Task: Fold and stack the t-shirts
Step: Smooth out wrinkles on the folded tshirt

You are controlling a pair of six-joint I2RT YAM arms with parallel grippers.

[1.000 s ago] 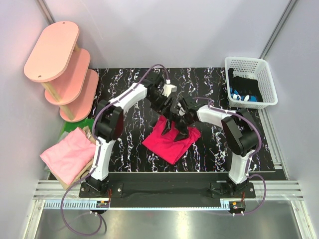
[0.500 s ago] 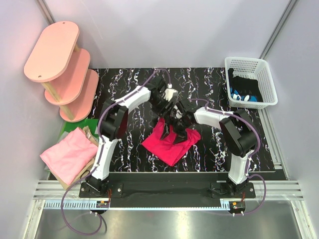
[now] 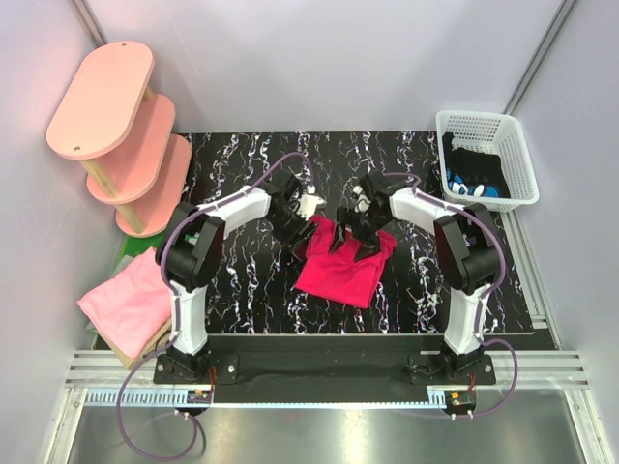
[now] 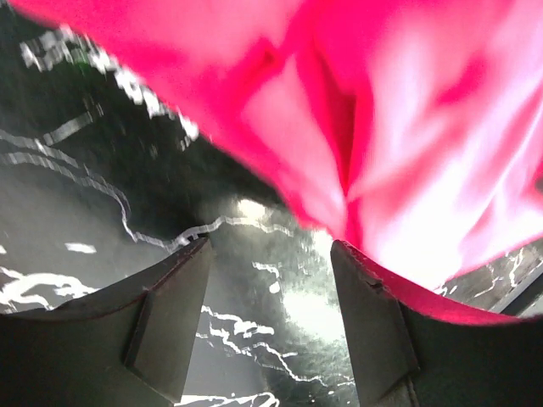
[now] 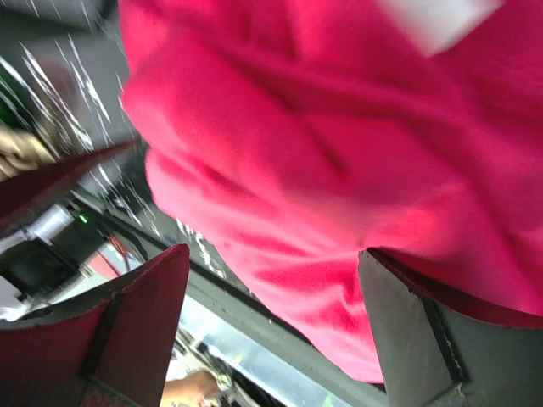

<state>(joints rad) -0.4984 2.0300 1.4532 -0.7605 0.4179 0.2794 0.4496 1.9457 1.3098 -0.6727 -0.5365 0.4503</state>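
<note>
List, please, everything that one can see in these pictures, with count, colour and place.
crimson-pink t-shirt: one, crimson-pink, middle of the table, rumpled
light pink t-shirt: one, light pink, near left corner
tan t-shirt: one, tan, under the light pink one
green item: one, green, mostly hidden behind that stack
shelf: one, pink, three oval tiers, far left
basket: one, white, far right corner
black cloth: one, black, in the basket
blue-white items: count unclear, in the basket
table: one, black with white veins
left gripper: one, dark, open, at the crimson shirt's edge
right gripper: one, dark, open, against the crimson shirt
</note>
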